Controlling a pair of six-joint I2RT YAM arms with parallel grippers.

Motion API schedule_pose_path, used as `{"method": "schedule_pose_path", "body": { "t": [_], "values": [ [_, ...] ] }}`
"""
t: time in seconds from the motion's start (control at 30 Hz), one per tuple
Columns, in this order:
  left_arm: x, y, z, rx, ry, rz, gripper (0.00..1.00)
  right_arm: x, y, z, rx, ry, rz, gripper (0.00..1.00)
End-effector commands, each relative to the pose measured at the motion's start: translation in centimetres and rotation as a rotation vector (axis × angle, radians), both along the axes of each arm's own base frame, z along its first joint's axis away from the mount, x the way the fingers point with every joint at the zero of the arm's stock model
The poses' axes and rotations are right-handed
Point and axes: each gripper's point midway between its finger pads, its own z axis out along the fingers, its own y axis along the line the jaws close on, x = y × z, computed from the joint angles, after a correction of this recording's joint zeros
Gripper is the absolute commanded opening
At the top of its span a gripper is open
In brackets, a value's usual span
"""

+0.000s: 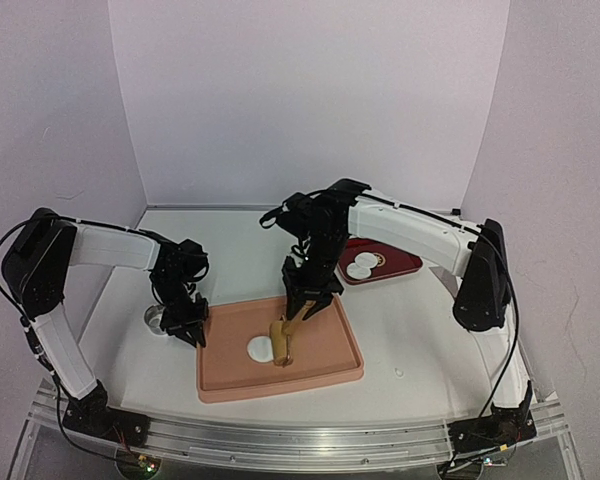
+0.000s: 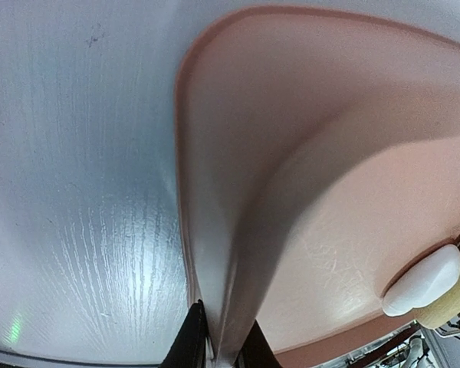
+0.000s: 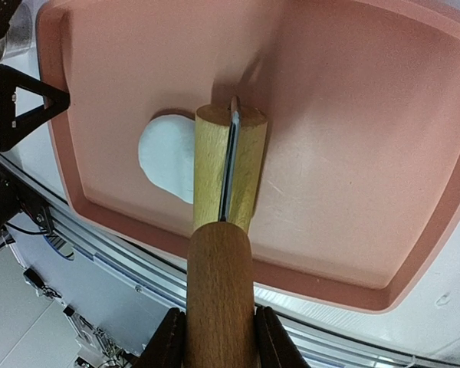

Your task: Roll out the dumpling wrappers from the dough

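Note:
A flat white piece of dough [image 1: 259,349] [image 3: 167,157] [image 2: 423,281] lies in the pink tray [image 1: 325,350] [image 3: 353,153] [image 2: 291,115]. A wooden rolling pin [image 1: 285,335] [image 3: 230,165] [image 2: 454,300] rests with its barrel on the dough's right edge. My right gripper [image 1: 305,297] [image 3: 220,335] is shut on the pin's darker handle. At the tray's left side, my left gripper [image 1: 187,327] [image 2: 222,341] is shut on the rim. Two round dumpling wrappers [image 1: 359,266] lie on a red plate [image 1: 400,262] at the back right.
A metal ring cutter [image 1: 156,319] stands on the table just left of the left gripper. The table's metal front rail [image 1: 300,440] runs close below the tray. White walls enclose the back and sides.

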Motion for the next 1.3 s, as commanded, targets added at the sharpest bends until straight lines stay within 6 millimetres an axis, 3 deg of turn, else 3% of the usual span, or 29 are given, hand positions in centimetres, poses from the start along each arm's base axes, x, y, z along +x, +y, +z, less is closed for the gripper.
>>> {"method": "schedule_pose_path", "body": {
  "t": [0.0, 0.13, 0.27, 0.43, 0.67, 0.77, 0.9, 1.27],
  "values": [
    [-1.3, 2.1, -7.9, 0.155, -0.016, 0.008, 0.00, -1.7, 1.5, 6.1, 0.142, -0.016, -0.013, 0.00],
    [-1.3, 2.1, -7.8, 0.159, -0.019, -0.001, 0.00, -0.8, 1.6, 9.3, 0.200, -0.069, -0.054, 0.00],
    [-1.2, 2.1, -7.6, 0.160, -0.028, -0.004, 0.00, -1.0, 1.3, 9.9, 0.204, -0.075, -0.067, 0.00],
    [-1.1, 2.2, -7.4, 0.159, -0.034, -0.007, 0.00, -0.8, 0.7, 7.5, 0.148, -0.074, -0.082, 0.00],
    [-0.9, 2.1, -7.4, 0.158, -0.038, -0.011, 0.00, -0.2, 2.6, 4.7, 0.133, -0.064, -0.084, 0.00],
    [-0.9, 2.1, -7.4, 0.158, -0.041, -0.011, 0.00, -0.3, 2.4, 3.3, 0.100, -0.059, -0.079, 0.00],
    [-1.1, 2.3, -7.5, 0.167, -0.038, -0.014, 0.00, -0.4, 1.1, 0.5, 0.019, -0.054, -0.076, 0.00],
    [-1.2, 2.6, -7.5, 0.183, -0.035, -0.009, 0.00, -1.1, -3.4, -4.5, -0.159, -0.003, -0.078, 0.00]
  ]
}}
